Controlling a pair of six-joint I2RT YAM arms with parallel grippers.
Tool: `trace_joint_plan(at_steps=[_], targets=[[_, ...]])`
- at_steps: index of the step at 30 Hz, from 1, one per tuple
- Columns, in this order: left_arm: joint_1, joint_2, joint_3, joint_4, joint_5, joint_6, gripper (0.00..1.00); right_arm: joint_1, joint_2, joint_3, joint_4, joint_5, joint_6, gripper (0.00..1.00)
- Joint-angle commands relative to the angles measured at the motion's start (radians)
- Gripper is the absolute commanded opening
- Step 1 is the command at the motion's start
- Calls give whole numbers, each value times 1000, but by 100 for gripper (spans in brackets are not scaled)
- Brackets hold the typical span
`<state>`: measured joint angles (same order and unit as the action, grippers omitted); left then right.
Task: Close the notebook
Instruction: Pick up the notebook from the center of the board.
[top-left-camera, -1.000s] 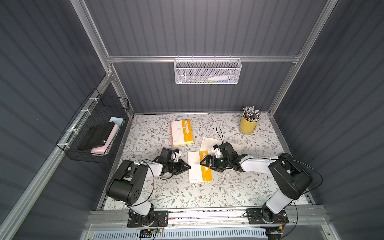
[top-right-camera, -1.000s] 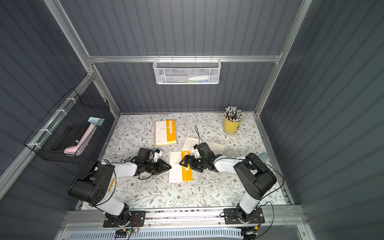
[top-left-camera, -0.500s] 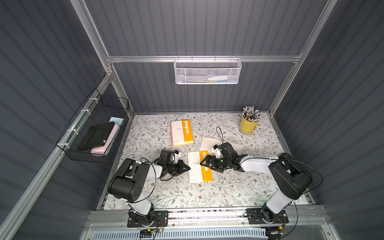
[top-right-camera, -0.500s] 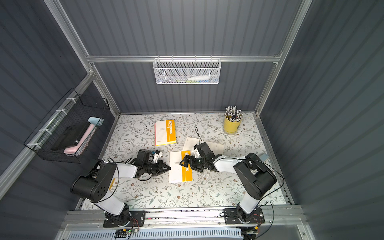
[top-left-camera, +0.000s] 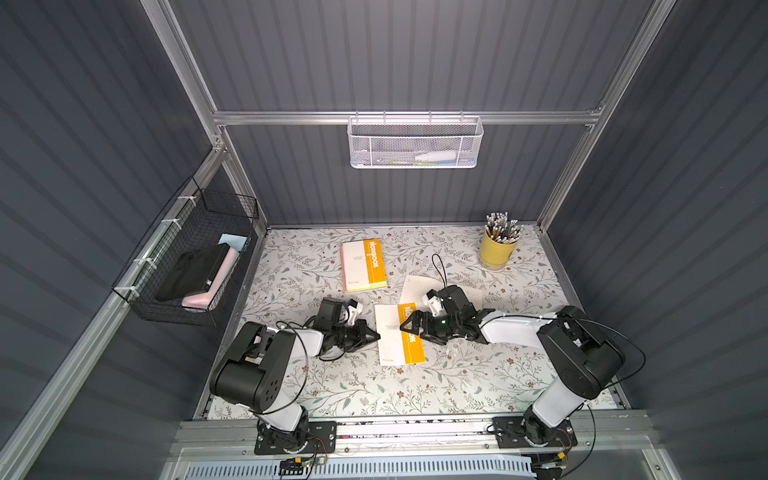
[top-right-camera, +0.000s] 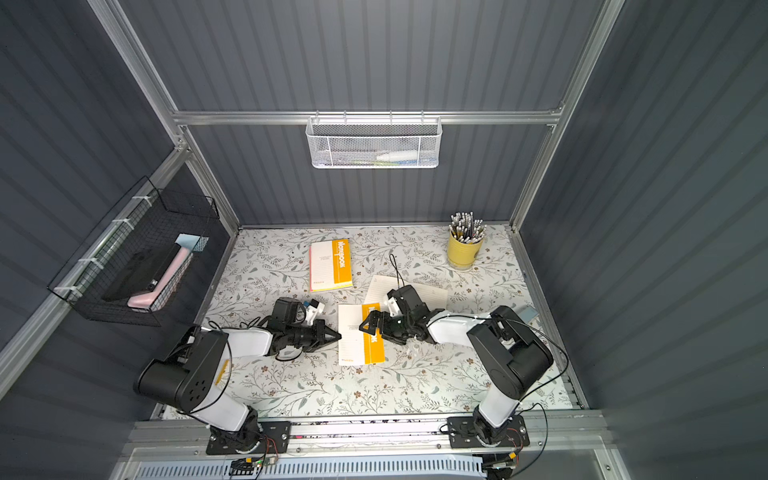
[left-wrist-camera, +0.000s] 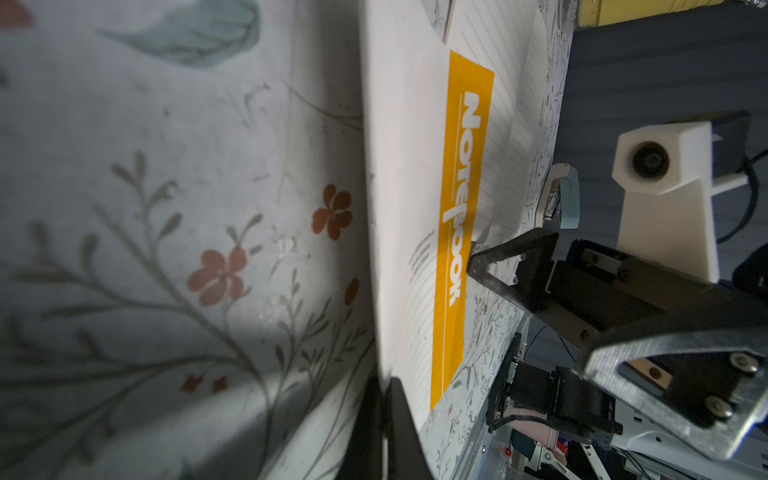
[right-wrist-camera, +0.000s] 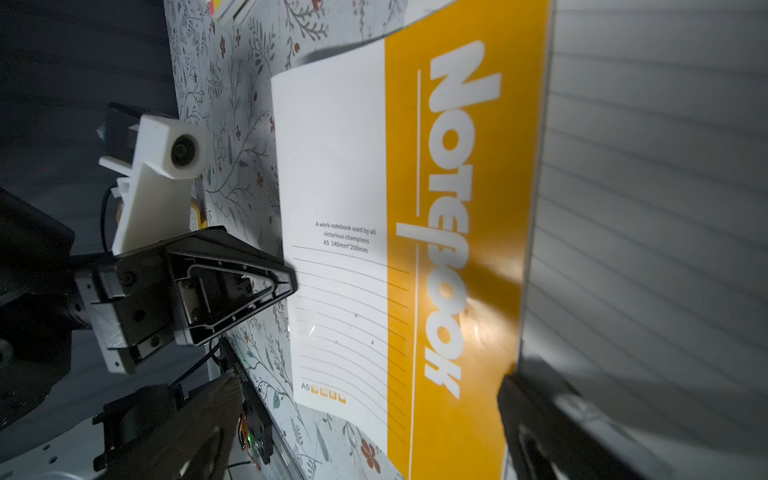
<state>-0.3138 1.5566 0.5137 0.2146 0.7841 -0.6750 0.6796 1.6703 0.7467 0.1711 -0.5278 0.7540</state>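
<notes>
We see left gripper (top-left-camera: 376, 335) jaws, ajar a second ago, now pressed together at the notebook (top-left-camera: 391, 337) edge, mid tabletop (top-left-camera: 332, 386). Right gripper (top-left-camera: 411, 329) spread. Lined page (top-left-camera: 415, 286) exposed: closing unfinished, we judge.

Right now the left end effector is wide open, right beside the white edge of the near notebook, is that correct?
Not quite. The left end effector is shut, its fingers pressed together into a point, as both top views show. It does sit right beside the white edge of the near notebook.
</notes>
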Motion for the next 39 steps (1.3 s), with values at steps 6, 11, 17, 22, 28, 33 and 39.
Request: trace_joint_plan(at_steps=[6, 11, 17, 22, 28, 33, 39], targets=[[19, -138, 168, -311, -16, 105, 1, -2, -53, 19, -36, 3, -24, 99], [35, -150, 306, -433, -7, 157, 0, -3, -98, 53, -82, 12, -42, 99], [91, -108, 470, -517, 34, 202, 0, -15, -163, 84, -131, 37, -56, 99], [162, -31, 602, -561, 63, 243, 0, -43, -179, 128, -155, 31, -74, 99], [238, 110, 767, -585, 109, 270, 0, -72, -174, 203, -189, 22, -101, 99], [286, 228, 900, -608, 137, 279, 0, -85, -162, 237, -193, 8, -102, 99], [326, 344, 1020, -635, 159, 282, 0, -89, -140, 267, -194, -8, -109, 99]])
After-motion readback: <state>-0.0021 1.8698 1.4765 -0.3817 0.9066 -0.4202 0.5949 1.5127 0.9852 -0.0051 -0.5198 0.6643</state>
